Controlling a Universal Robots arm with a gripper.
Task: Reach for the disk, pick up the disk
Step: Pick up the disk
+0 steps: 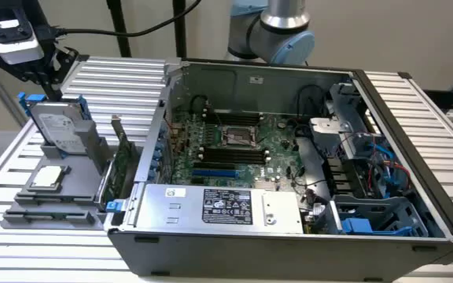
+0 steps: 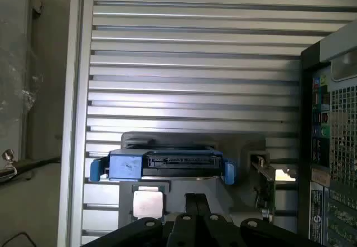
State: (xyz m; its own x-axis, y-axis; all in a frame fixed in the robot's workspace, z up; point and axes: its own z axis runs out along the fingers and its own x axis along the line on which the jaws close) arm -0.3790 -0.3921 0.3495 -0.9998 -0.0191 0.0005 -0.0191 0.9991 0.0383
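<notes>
Wrist view: disk (image 2: 167, 164) edge-on, perhaps half-hidden

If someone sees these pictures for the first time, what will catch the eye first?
The large open computer case sits in the middle of the exterior view, its green motherboard exposed. On the exterior view's left, the disk with blue rails stands upright in a grey holder, and the gripper hangs just above it.
</notes>
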